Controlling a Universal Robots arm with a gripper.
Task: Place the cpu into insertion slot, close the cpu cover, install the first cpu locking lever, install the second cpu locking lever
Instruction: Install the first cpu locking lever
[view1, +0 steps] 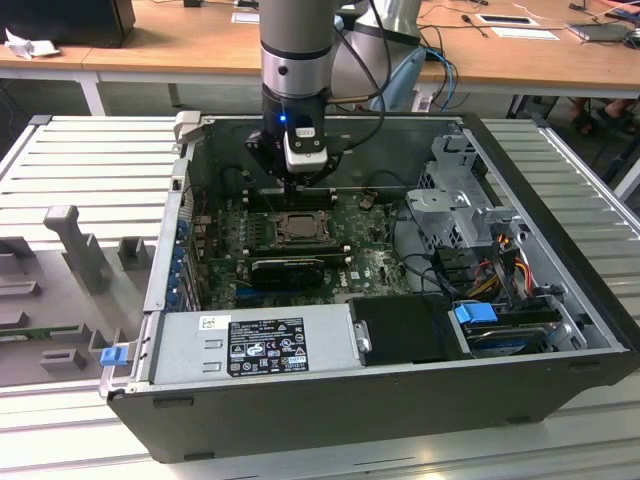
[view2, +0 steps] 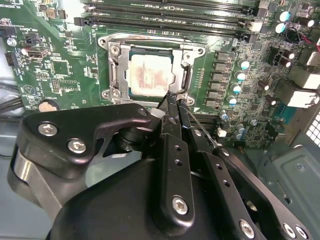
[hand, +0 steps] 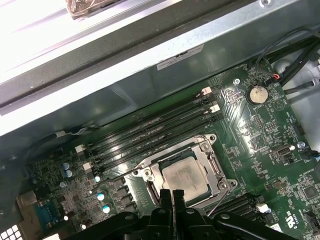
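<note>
Pale silvery cpu (view2: 148, 75) — square (seemingly seated flat).

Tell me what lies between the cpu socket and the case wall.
Long black memory slots lie between socket and wall, in the first wrist view.

Open computer case (view1: 350, 412), grey power supply (view1: 255, 345), black memory slots (hand: 150, 131)

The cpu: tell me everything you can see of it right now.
The cpu is a small flat square chip with a pale silvery metal face, faintly reddish in the second wrist view. It lies flat in the insertion slot, with the cpu cover lying around its edges. The hand has its tips together at one socket corner, beside the chip, not on its face.
</note>
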